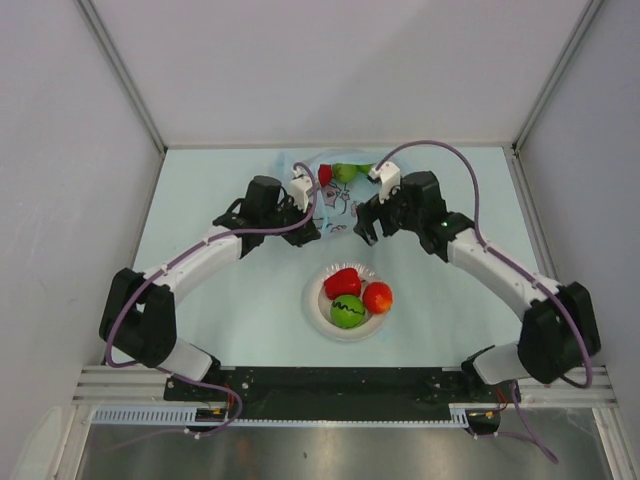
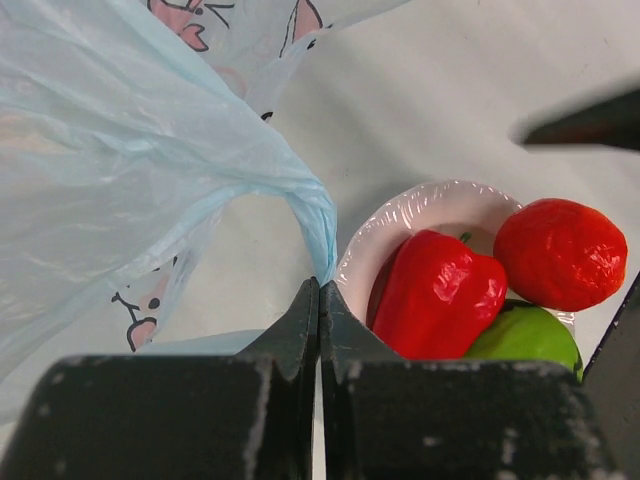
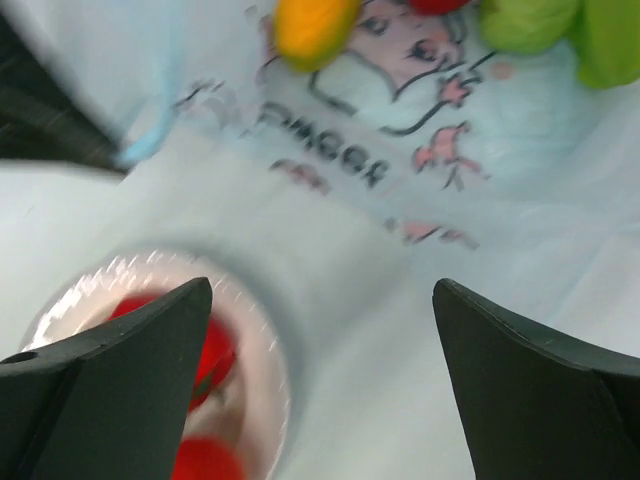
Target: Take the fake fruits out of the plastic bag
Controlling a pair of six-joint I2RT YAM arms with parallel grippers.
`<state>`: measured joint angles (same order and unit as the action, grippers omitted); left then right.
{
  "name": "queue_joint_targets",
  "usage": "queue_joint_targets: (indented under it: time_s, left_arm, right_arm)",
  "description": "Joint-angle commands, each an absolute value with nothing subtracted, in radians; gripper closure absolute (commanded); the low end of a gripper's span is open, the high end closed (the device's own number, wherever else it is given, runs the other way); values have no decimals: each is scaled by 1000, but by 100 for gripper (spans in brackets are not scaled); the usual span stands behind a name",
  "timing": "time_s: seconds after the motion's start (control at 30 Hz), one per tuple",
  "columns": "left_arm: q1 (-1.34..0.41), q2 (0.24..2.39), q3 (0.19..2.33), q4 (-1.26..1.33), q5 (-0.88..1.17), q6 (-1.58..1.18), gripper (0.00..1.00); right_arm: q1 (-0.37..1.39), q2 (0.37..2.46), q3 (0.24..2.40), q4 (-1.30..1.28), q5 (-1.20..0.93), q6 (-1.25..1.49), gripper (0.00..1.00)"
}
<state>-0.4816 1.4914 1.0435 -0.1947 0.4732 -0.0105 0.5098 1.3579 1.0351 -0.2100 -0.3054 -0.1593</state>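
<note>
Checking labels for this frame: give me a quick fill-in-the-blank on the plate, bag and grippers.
1. The plate holds ___ fruits.
2. One of them is green and the other two are ___.
3. The left gripper, pinching the bag, is ___.
4. The right gripper is ___ and holds nothing.
Missing words: three; red; shut; open.
</note>
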Motion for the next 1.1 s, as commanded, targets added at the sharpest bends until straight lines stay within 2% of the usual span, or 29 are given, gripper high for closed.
queue_joint_targets:
  time_s: [0.0,0.27,0.4,0.57,0.63,0.77,0.9,1.07]
  left_arm:
    - [-466,1434,1112,-219,488,28,100]
    - [-459,1321,1137,-396,445,185,100]
    - [-457,1267,1101,-403,399,238,100]
    - [-463,1287,1143,-408,460,278,100]
    - [-483,1318,1192,-442,479,336,100]
    - [-500,1351,1242,-479,465,403,100]
    - [-500,1367,1255,-498,476,371,100]
    - [-500,1341,1238,-491,473,338,100]
  right_arm:
    - [468,1528,1138,22,-124,-46,5]
    - [422,1863,1373,103,-84,-84,10]
    - [350,1954,1428,117,62,-95,9]
    - [244,1832,1295,49,136,-69,8]
    - [186,1700,1229,41,155,-64,8]
    - [156,1548,1129,-47,43,-74,9]
    - [208,1555,1101,-48,-202,-41,10]
    - [311,1664,1137,46,-199,-20,10]
